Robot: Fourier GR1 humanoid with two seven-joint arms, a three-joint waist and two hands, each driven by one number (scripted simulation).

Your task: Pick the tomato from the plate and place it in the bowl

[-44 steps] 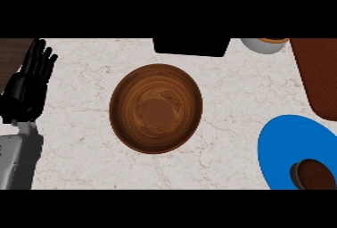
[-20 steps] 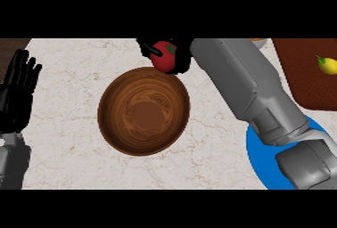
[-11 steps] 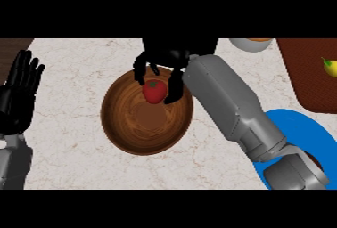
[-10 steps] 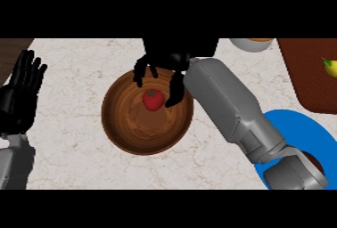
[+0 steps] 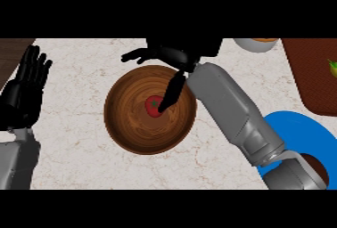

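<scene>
Fingers [image 5: 172, 89] of right hand [image 5: 168, 55] spread apart, nothing clasped; one finger stretched down into bowl [image 5: 125, 129], tip at tomato [image 5: 153, 108]. Tomato seen lying in bowl's middle. Palm held over bowl's far rim. Blue plate [image 5: 306, 133] right of bowl. Left hand [image 5: 25, 89] left of bowl, fingers straight, upright, resting. Bowl borne by counter [image 5: 72, 151].

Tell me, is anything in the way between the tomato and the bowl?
Nothing visible is. The tomato already lies inside the bowl, near its middle. The right hand is open over the bowl's far rim, with one finger pointing down at the tomato.
</scene>
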